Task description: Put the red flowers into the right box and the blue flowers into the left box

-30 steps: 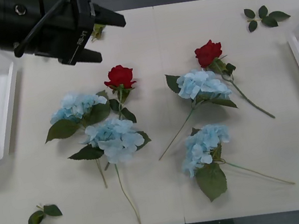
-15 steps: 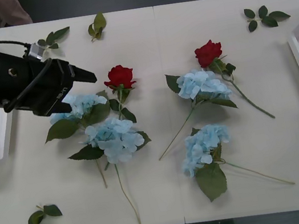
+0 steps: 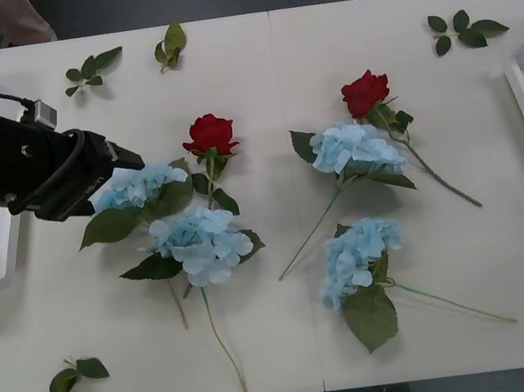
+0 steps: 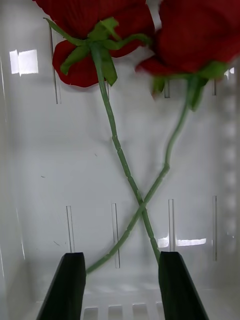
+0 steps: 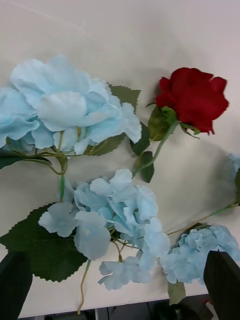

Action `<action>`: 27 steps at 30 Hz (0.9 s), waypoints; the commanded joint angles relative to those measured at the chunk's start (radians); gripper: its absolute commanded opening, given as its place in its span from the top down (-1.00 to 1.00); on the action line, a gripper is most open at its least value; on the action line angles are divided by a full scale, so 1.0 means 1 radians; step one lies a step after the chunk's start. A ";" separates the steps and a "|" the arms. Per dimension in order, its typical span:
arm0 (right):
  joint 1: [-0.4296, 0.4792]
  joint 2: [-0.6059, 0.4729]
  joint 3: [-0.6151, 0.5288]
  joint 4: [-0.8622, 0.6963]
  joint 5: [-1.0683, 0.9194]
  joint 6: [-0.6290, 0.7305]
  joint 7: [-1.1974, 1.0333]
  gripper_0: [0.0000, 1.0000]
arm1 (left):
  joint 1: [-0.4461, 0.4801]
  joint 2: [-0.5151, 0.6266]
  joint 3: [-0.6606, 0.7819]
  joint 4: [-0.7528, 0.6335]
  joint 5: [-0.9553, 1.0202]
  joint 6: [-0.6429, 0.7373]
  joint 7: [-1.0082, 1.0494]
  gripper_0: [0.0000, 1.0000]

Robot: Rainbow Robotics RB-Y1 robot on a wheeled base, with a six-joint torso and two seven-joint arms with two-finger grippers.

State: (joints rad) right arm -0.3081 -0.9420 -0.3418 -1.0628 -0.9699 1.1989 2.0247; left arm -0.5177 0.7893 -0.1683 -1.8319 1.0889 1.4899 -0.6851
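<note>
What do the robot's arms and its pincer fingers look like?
The left arm is chunky and black, with a round silver-grey disc at its joint, a black cable looping along it and a small grey connector on top. The left pincer has two flat black fingers, and the right pincer has black fingers too.

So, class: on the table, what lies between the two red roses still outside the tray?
In the front view, bare white tabletop separates the left rose from the right rose; nothing lies between them.

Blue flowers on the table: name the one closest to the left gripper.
The upper-left blue flower, beside the left red rose; the left gripper hangs at its edge, the other three lie farther right or nearer the table's front.
</note>
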 commanded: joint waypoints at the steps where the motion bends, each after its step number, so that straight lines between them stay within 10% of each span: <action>1: 0.000 -0.014 -0.017 -0.051 -0.019 0.010 0.025 -1.00 | -0.004 0.016 -0.013 0.019 -0.041 -0.004 -0.007 -1.00; 27: -0.384 0.034 0.178 -0.256 -0.016 0.392 0.031 -1.00 | -0.122 -0.079 -0.238 0.237 -0.242 -0.051 -0.043 -1.00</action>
State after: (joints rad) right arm -0.6368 -0.9400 -0.1850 -1.3021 -0.9852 1.5920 2.0333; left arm -0.5810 0.7060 -0.3841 -1.6216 0.8583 1.4441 -0.6992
